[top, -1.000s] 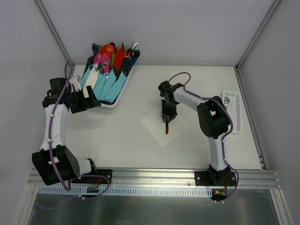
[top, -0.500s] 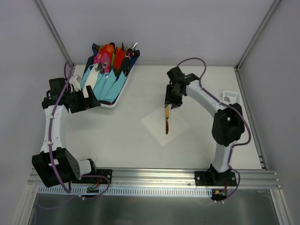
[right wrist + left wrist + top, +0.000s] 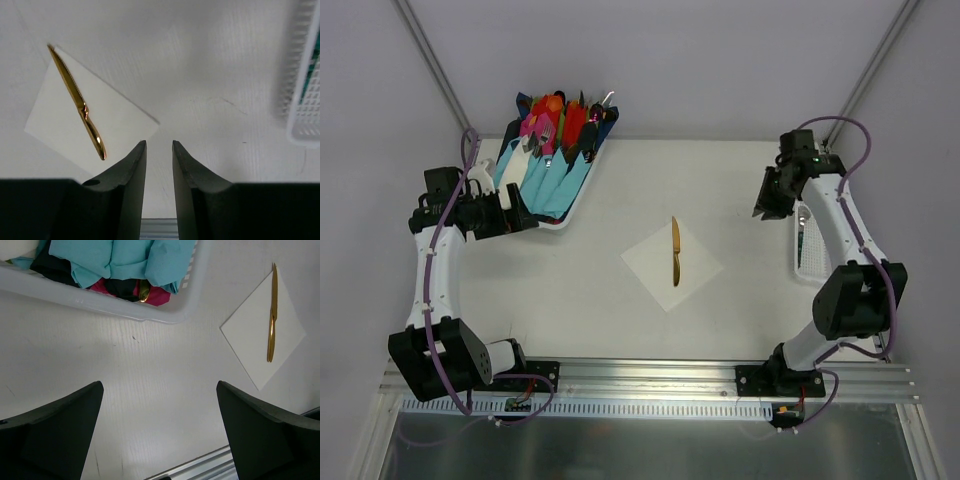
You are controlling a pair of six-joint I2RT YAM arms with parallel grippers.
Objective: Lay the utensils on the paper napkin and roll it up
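Observation:
The golden-yellow knife (image 3: 674, 252) lies along the middle of the white paper napkin (image 3: 655, 272) at the table's centre. Both also show in the left wrist view, knife (image 3: 271, 315) and napkin (image 3: 250, 335), and in the right wrist view, knife (image 3: 80, 107) and napkin (image 3: 117, 132). My right gripper (image 3: 762, 208) hovers at the far right beside the slotted tray, empty, its jaws a narrow gap apart (image 3: 159, 145). A spoon with a silver bowl and a dark handle (image 3: 801, 238) lies in that tray. My left gripper (image 3: 523, 216) is wide open and empty (image 3: 159, 386).
A white basket (image 3: 558, 226) of pink, red and orange cutlery in light-blue wraps stands at the back left, its rim just ahead of my left gripper (image 3: 100, 307). The small white slotted tray (image 3: 823, 262) sits along the right edge (image 3: 302, 115). An aluminium rail runs along the near edge.
My right gripper let go of the golden knife on the napkin, then lifted and swung right to the slotted tray. The left arm has not moved.

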